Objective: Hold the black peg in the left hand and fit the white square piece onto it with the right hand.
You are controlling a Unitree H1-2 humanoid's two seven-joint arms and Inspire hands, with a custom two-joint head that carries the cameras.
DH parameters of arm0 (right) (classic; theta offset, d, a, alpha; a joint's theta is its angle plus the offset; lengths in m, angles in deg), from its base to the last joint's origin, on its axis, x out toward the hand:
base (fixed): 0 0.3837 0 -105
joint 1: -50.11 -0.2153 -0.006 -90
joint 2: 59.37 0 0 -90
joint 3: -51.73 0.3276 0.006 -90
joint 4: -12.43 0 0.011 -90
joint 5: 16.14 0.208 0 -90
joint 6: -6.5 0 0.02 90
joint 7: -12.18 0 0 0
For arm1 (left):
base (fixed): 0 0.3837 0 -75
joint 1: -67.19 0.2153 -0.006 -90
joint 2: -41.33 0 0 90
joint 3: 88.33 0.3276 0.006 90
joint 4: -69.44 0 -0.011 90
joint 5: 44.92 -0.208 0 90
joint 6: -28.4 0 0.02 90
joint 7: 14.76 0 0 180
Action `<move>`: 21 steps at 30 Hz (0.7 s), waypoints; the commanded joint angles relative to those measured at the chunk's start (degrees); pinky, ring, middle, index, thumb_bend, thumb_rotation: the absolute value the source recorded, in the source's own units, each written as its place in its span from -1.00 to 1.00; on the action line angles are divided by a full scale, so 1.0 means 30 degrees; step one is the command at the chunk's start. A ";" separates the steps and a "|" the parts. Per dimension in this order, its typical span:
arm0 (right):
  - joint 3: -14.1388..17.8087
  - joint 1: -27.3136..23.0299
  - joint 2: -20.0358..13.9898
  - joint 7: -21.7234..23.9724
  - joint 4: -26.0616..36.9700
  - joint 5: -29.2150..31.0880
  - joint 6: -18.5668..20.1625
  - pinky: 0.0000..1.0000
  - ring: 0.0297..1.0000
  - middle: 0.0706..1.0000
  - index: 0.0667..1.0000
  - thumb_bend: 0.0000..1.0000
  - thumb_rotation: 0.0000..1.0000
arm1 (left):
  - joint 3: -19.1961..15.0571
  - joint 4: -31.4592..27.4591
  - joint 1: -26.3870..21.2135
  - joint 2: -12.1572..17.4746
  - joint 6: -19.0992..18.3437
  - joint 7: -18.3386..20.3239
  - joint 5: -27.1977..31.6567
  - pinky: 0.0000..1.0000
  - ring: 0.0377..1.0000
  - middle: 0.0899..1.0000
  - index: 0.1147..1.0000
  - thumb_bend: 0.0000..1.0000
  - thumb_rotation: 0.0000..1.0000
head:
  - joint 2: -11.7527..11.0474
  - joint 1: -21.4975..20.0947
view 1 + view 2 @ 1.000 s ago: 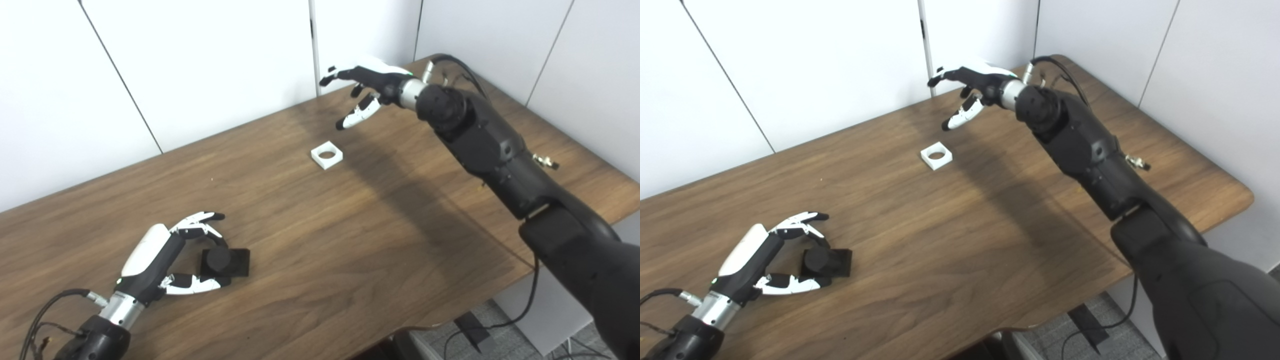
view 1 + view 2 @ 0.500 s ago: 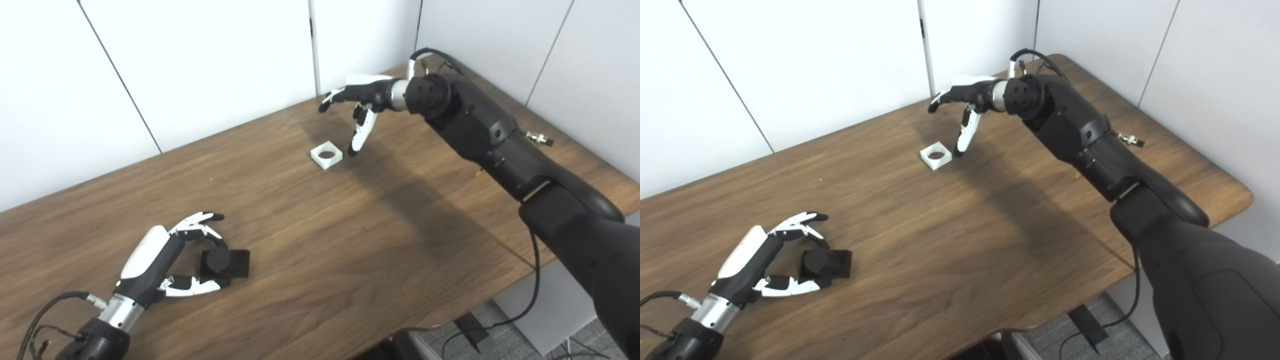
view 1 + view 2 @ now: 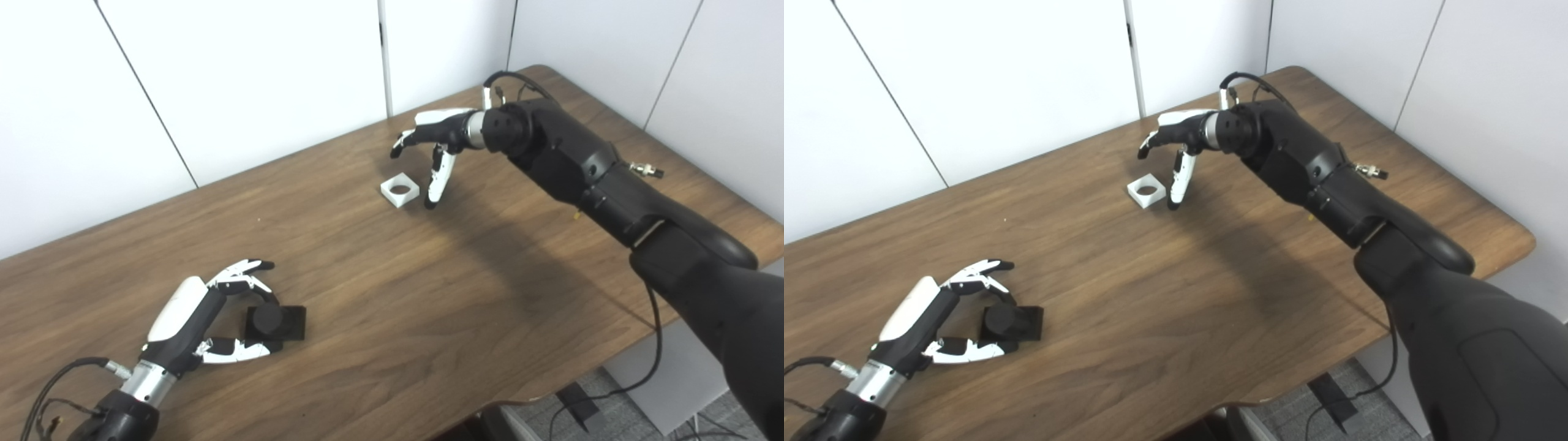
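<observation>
The black peg (image 3: 269, 320), a short round post on a square black base, stands on the wooden table (image 3: 392, 294) at the near left. My left hand (image 3: 208, 312) rests beside it, fingers apart around the post, thumb low along its near side; whether they touch it is unclear. The white square piece (image 3: 400, 190), with a round hole, lies flat at the far middle of the table. My right hand (image 3: 432, 144) is open just above and to its right. Its thumb points down close by the piece's right edge, its fingers reach over the far side.
White wall panels (image 3: 245, 79) stand right behind the table's far edge. The table's right edge and rounded corner (image 3: 1522, 242) lie to the right of my right arm. A black cable (image 3: 612, 392) hangs below the near right edge.
My right hand has come down and nearer from above the table's far edge to just beside the white piece, and turned thumb down. My left hand and the peg have not moved.
</observation>
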 commanded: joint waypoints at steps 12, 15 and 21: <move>-0.0387 -0.0862 0.0533 -0.0499 -0.0295 -0.0742 -0.0751 0.71 0.96 1.00 0.70 0.61 -0.66 | 0.0856 0.0456 0.1371 0.0420 -0.1615 0.1959 -0.1170 0.56 0.82 0.71 -0.15 0.05 -0.89 | 0.0154 0.0291; -0.0460 -0.0805 0.0757 -0.0834 -0.0614 -0.1032 -0.1151 0.72 0.96 1.00 0.68 0.58 -0.65 | 0.0870 0.0344 0.1418 0.0458 -0.1665 0.1990 -0.1172 0.57 0.83 0.71 -0.15 0.04 -0.89 | 0.0171 0.0315; -0.0519 -0.0608 0.0938 -0.1315 -0.1026 -0.1228 -0.1587 0.65 0.93 0.98 0.62 0.53 -0.66 | 0.0934 -0.0060 0.1553 0.0575 -0.1984 0.2127 -0.1191 0.59 0.84 0.71 -0.15 0.05 -0.89 | 0.0325 0.0452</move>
